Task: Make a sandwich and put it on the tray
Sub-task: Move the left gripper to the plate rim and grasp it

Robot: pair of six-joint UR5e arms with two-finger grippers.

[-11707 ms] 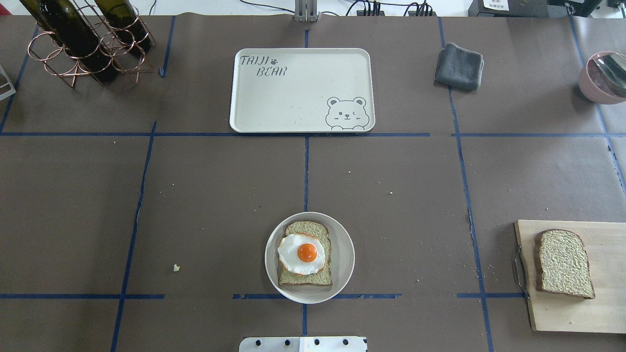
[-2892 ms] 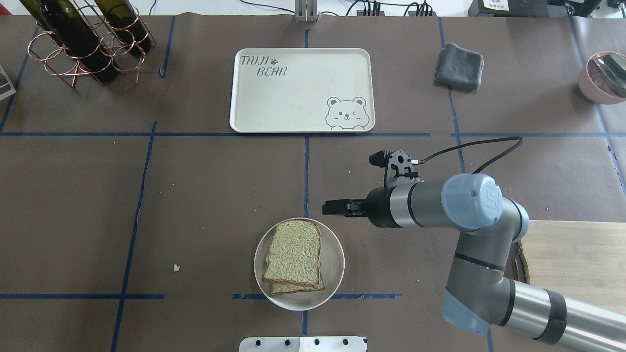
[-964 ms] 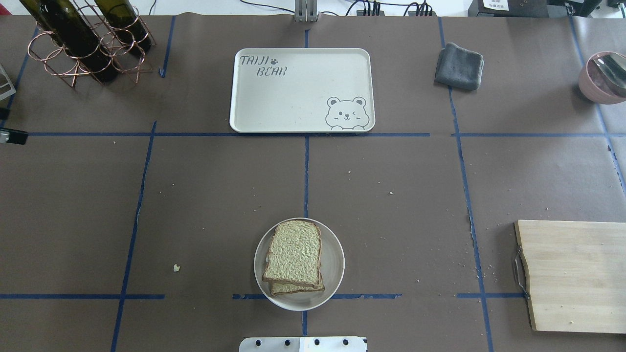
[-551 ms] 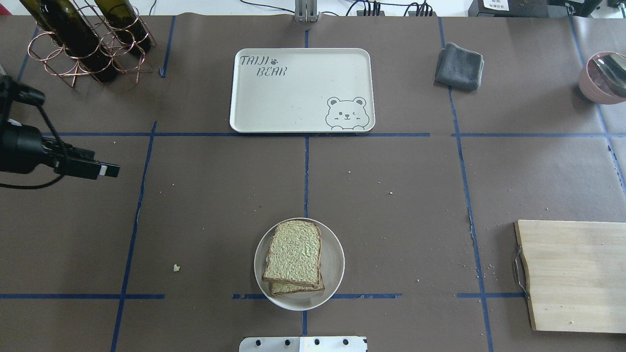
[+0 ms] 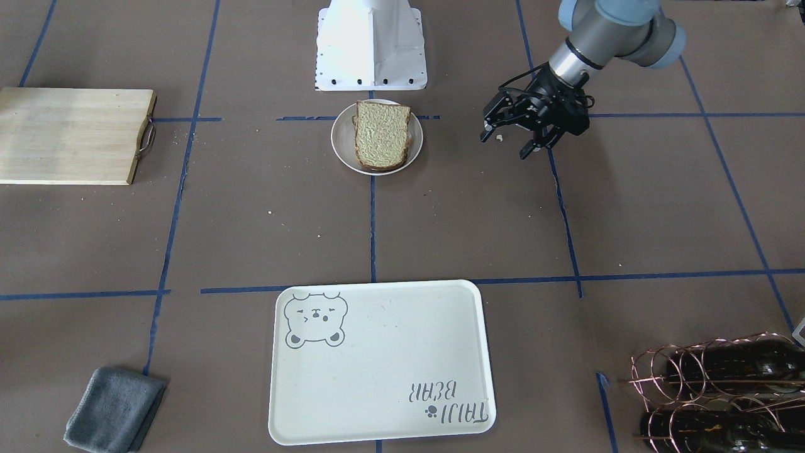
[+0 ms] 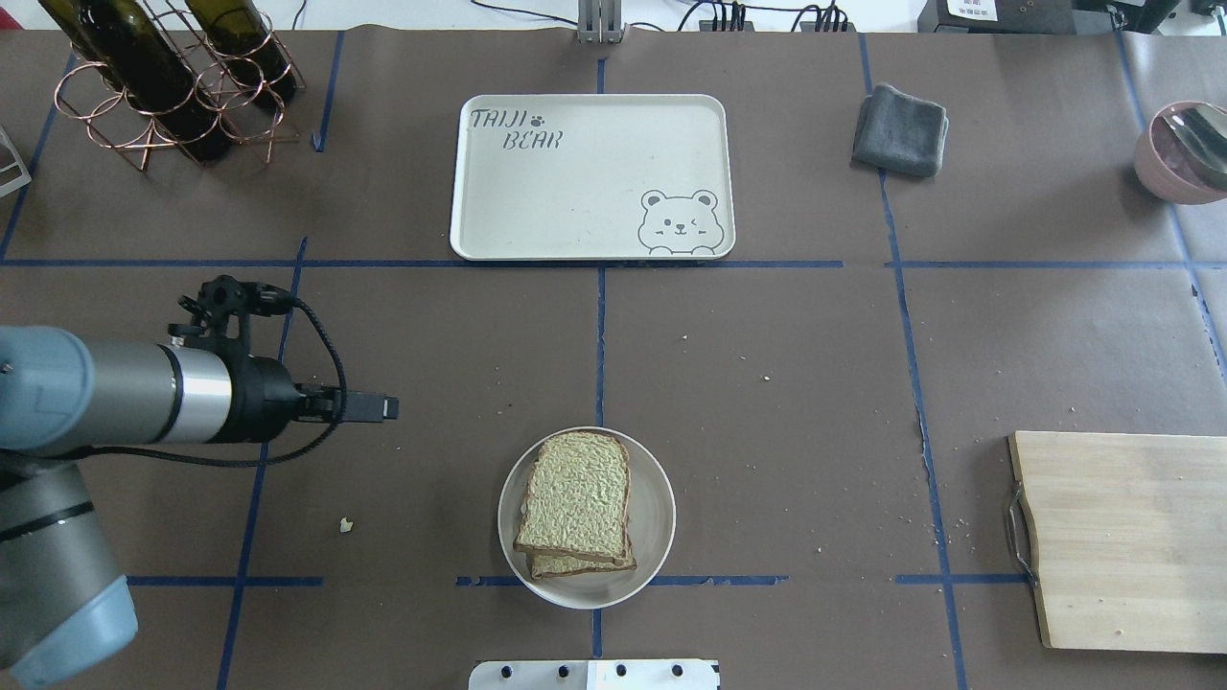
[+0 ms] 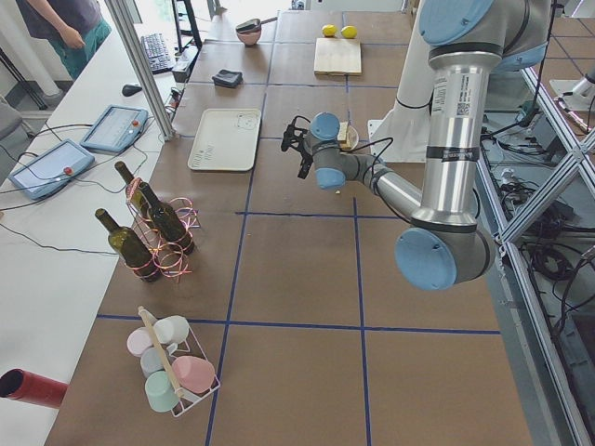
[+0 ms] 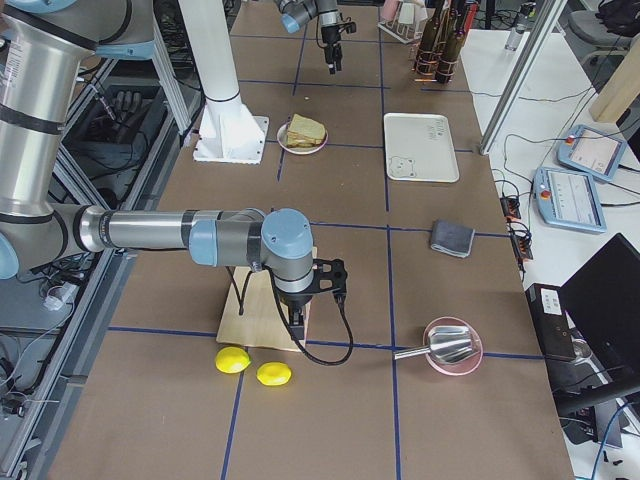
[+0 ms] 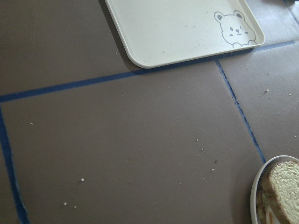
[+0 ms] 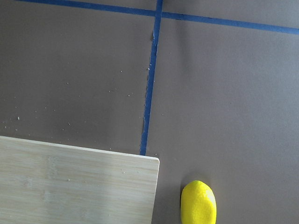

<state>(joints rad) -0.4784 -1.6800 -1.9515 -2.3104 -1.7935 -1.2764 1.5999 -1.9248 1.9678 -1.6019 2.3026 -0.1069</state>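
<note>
The sandwich (image 6: 575, 496) lies on a round white plate (image 6: 659, 522) at the near middle of the table. Its top bread slice covers the egg, so the egg is almost hidden. The sandwich also shows in the front view (image 5: 382, 133). The cream bear tray (image 6: 585, 182) sits bare at the far middle. My left gripper (image 6: 381, 408) hovers left of the plate and apart from it. In the front view the left gripper (image 5: 504, 146) is open and holds nothing. My right gripper (image 8: 298, 322) shows only in the right side view, over the cutting board; it holds nothing, but I cannot tell whether it is open or closed.
A wooden cutting board (image 6: 1122, 537) lies at the near right, with two lemons (image 8: 232, 360) beyond its end. A grey cloth (image 6: 899, 129) and a pink bowl (image 6: 1184, 153) are at the far right. A wire rack with wine bottles (image 6: 163, 77) stands at the far left.
The second bread slice went from the board onto the egg, and the right arm then withdrew. In the last second my left arm came in from the left towards the plate.
</note>
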